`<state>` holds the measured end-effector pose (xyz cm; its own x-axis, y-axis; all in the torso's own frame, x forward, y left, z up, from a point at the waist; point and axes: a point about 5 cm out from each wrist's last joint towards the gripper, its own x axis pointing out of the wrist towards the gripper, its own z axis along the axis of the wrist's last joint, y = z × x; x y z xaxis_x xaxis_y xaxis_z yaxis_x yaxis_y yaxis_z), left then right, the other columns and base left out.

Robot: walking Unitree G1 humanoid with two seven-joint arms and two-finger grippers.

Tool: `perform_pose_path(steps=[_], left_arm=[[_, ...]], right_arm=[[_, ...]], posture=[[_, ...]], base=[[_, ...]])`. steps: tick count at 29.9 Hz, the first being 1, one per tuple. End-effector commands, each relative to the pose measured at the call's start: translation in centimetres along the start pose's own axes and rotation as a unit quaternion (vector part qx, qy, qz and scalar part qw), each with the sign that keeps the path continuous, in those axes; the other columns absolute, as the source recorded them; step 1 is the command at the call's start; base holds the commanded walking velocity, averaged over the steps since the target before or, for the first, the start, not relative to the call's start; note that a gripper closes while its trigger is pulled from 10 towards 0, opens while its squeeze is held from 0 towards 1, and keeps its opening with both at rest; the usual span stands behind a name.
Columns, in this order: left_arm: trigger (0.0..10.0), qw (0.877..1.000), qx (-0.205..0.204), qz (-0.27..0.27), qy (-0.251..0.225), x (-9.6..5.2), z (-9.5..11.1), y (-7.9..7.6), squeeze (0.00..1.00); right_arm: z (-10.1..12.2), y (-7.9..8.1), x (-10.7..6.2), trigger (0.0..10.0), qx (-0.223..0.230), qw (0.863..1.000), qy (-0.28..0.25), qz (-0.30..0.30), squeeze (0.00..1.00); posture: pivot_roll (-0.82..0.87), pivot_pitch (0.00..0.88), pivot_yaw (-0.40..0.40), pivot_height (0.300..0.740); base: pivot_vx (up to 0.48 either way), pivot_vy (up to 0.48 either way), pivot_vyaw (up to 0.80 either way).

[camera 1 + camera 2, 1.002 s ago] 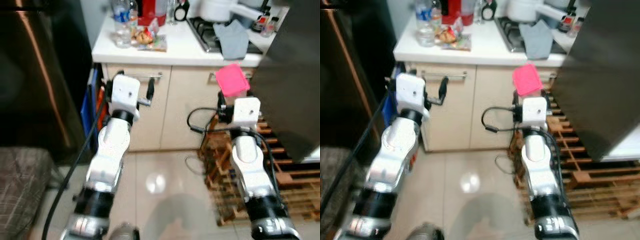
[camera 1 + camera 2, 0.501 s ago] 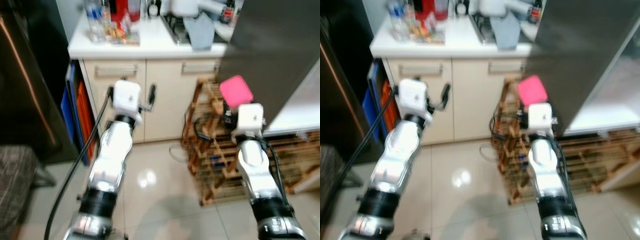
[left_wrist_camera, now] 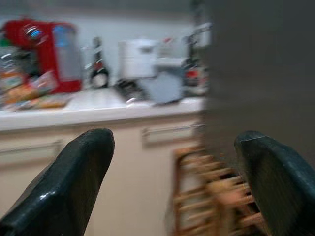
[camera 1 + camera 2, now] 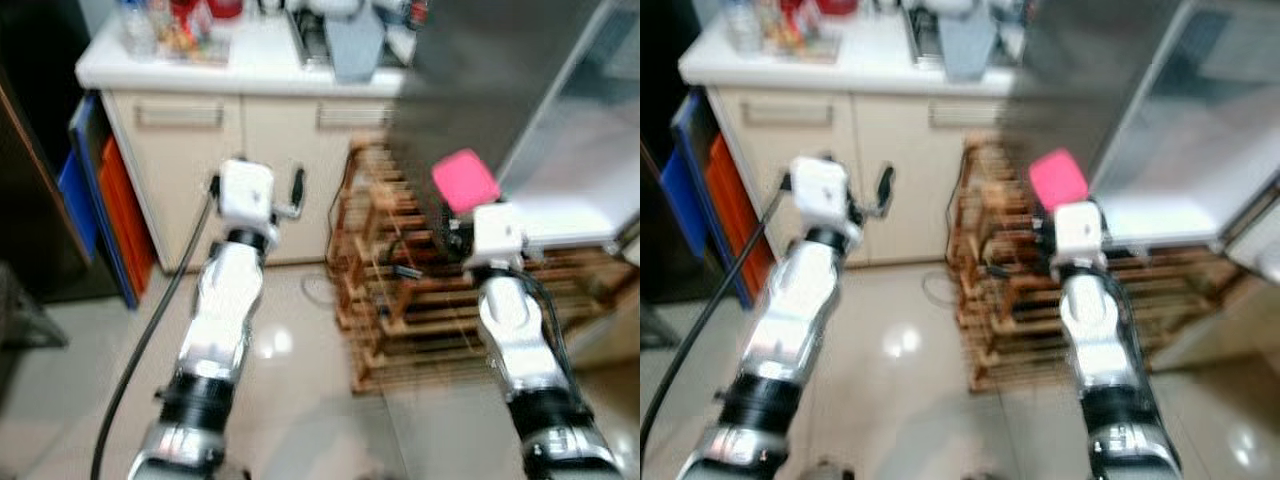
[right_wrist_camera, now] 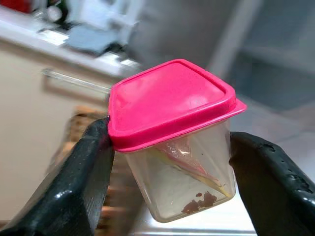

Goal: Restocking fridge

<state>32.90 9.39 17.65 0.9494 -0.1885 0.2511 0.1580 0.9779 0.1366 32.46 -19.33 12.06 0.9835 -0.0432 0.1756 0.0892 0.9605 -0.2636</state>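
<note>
Wooden rack [image 4: 400,290] between cabinet [image 4: 250,170] and fridge [image 4: 560,150]

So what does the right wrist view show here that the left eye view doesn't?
The right wrist view shows that the container is clear plastic under its pink lid, with crumbs and some film inside, and a black finger on either side. The left eye view shows both arms, the empty, open left hand, the wooden rack, the blue and orange boards and the floor. Both show the right hand holding the pink-lidded container, the cabinet front and the grey side wall of the fridge.
</note>
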Motion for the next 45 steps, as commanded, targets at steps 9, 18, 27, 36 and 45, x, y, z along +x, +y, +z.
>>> perform_pose_path(steps=[9,18,27,36,45], left_arm=[[10.0,1.0,0.024,0.005,-0.001,0.3,-0.3,0.5,0.0],[10.0,1.0,0.024,0.001,0.009,0.4,-0.8,0.3,0.0],[10.0,0.997,-0.023,-0.024,0.069,-1.2,-3.5,-0.5,0.0],[10.0,0.997,-0.023,-0.072,0.034,-1.1,-2.4,-2.0,0.0],[10.0,0.997,-0.028,-0.064,0.027,-0.7,-2.1,-1.7,0.0]], right_arm=[[-0.5,1.2,-0.9,0.0,0.009,1.0,0.005,0.022,0.0],[-0.1,1.9,-0.9,0.0,0.011,0.999,-0.004,0.03,0.0],[-1.0,1.4,-1.6,0.0,0.017,0.999,0.019,0.031,0.0],[-0.3,1.4,-1.1,0.0,0.021,0.999,0.007,0.025,0.0],[1.2,1.9,-0.1,0.0,0.027,0.999,-0.021,0.036,0.0]], posture=[[0.0,0.0,-0.066,0.74],[-0.02,0.0,-0.046,0.74],[-0.04,0.0,-0.048,0.74],[-0.04,0.0,-0.043,0.74],[-0.05,0.0,-0.043,0.74]], base=[[0.0,-0.465,0.0],[0.0,-0.46,0.0],[0.0,-0.253,0.0],[0.32,0.0,0.0],[0.48,0.0,0.0]])
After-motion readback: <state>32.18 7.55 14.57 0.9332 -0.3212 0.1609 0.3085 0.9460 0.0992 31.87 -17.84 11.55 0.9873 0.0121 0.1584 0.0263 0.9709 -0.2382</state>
